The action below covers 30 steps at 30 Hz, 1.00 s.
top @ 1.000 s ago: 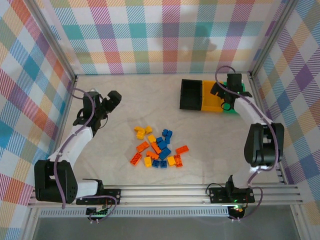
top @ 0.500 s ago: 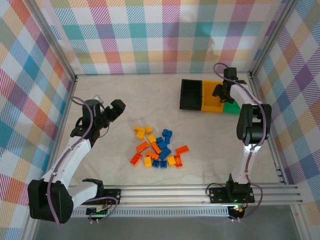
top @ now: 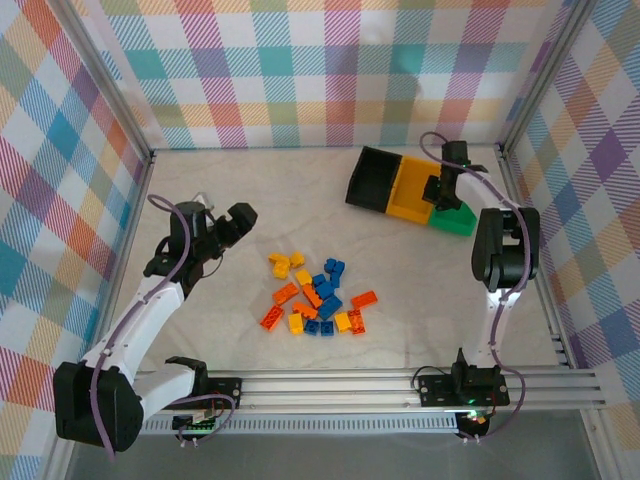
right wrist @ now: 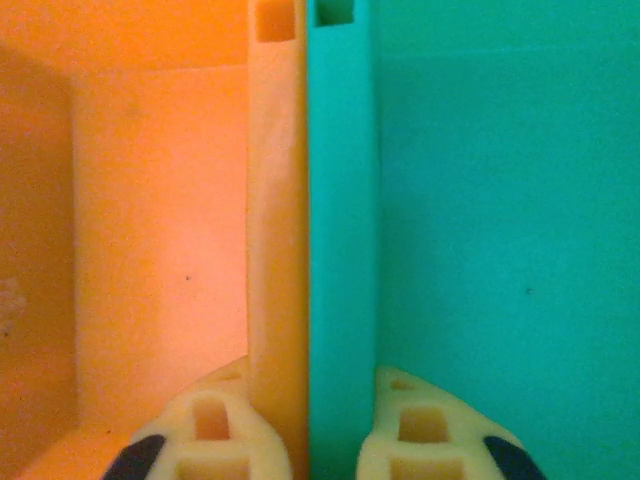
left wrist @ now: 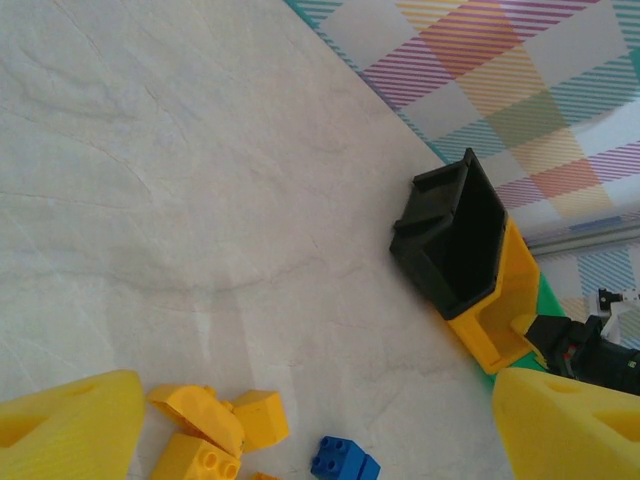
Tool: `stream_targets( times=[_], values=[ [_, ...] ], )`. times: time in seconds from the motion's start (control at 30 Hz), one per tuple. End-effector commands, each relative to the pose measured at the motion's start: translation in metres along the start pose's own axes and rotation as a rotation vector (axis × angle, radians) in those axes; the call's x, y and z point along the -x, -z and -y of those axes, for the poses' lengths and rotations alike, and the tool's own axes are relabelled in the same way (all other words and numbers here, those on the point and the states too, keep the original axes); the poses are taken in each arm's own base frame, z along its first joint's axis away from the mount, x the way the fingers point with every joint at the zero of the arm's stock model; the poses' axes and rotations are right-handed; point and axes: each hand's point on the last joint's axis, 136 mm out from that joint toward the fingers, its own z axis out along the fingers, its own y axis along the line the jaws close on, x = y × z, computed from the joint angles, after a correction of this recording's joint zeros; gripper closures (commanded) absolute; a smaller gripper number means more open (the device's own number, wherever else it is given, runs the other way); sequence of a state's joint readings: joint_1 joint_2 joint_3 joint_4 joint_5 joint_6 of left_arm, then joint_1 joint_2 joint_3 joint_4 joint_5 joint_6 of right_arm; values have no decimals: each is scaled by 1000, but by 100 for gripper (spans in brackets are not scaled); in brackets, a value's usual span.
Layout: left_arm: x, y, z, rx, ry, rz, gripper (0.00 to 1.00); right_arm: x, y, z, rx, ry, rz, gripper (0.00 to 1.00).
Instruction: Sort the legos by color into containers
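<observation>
**Right arm.** The right fingers (right wrist: 215,440) are shown clamped on the adjoining walls (right wrist: 340,250) of the yellow-orange bin (top: 412,190) and the green bin (top: 458,218). The containers (top: 368,180) are seen as one joined row, skewed on the tabletop (top: 230,330).

**Left arm.** The left fingers (left wrist: 60,430) are held apart above the tabletop. The legos (top: 315,295) are heaped just beyond them, well apart from the right fingers.
</observation>
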<state>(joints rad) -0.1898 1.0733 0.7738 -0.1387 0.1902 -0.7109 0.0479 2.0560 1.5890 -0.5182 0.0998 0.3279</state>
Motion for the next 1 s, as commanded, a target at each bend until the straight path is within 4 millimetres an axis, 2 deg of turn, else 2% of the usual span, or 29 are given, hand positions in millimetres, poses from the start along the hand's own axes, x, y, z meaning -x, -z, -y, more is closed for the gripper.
stream_targets(
  times=[0.0, 0.27, 0.37, 0.47, 0.57, 0.6, 0.8, 0.97],
  values=[
    [-10, 6, -6, 15, -1, -14, 10, -41, 11, -71, 135, 98, -57, 100],
    [-17, 23, -11, 16, 1, -2, 10, -108, 0, -157, 161, 194, -149, 100],
    [-18, 30, -12, 22, -10, 4, 10, -125, -2, -183, 172, 240, -167, 100],
    [-17, 36, -12, 23, -25, 15, 9, -141, 1, -201, 175, 272, -180, 100],
    [-15, 41, -11, 18, -36, 30, 9, -158, 6, -206, 146, 285, -191, 100],
    [-20, 42, -16, 40, -33, 12, 9, -164, 7, -205, 135, 281, -195, 100],
    [-24, 44, -18, 37, -33, 8, 9, -199, 17, -192, 102, 257, -214, 100],
    [-27, 44, -21, 41, -41, -1, 9, -216, 27, -178, 70, 250, -231, 100]
  ],
)
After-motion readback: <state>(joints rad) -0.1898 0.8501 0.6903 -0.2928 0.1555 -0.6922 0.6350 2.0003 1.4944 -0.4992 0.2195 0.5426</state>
